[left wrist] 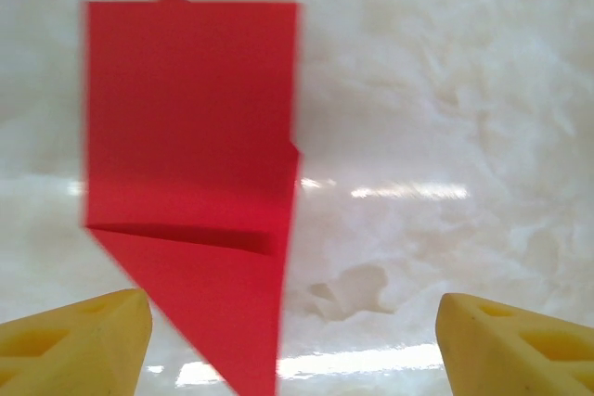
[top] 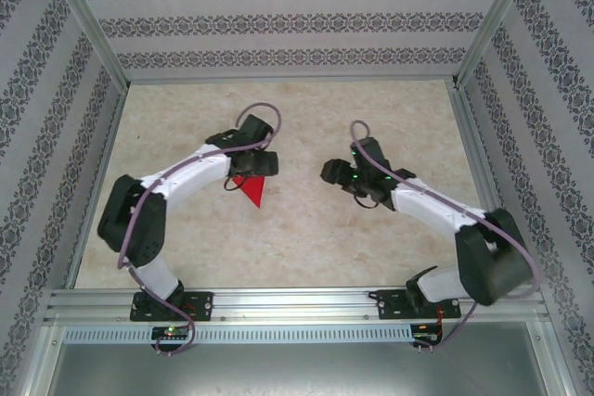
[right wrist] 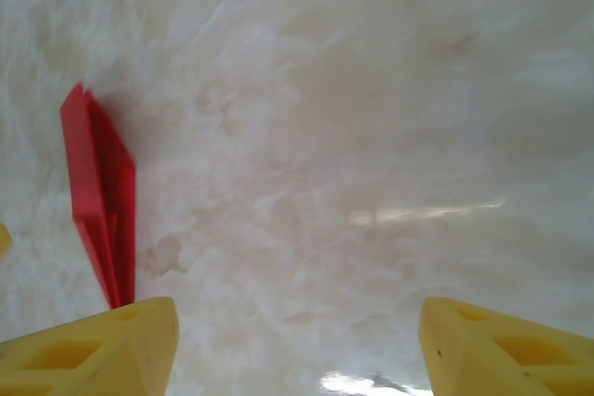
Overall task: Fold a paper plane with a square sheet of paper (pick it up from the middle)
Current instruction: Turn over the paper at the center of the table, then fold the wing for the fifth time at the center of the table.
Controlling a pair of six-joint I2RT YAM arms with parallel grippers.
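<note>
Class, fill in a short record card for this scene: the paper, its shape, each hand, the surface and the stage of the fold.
Paper: red paper, resting on the table
Shape: partly folded, with a crease across it, tapering to a point at one end
Left hand: open, above the paper
Right hand: open, apart from the paper, holding nothing
Surface: pale and marbled
Stage: not yet a finished plane

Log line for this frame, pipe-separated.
stage: mid-fold | red paper: creased, pointed, on table | left gripper: open, above it | right gripper: open, apart from it
</note>
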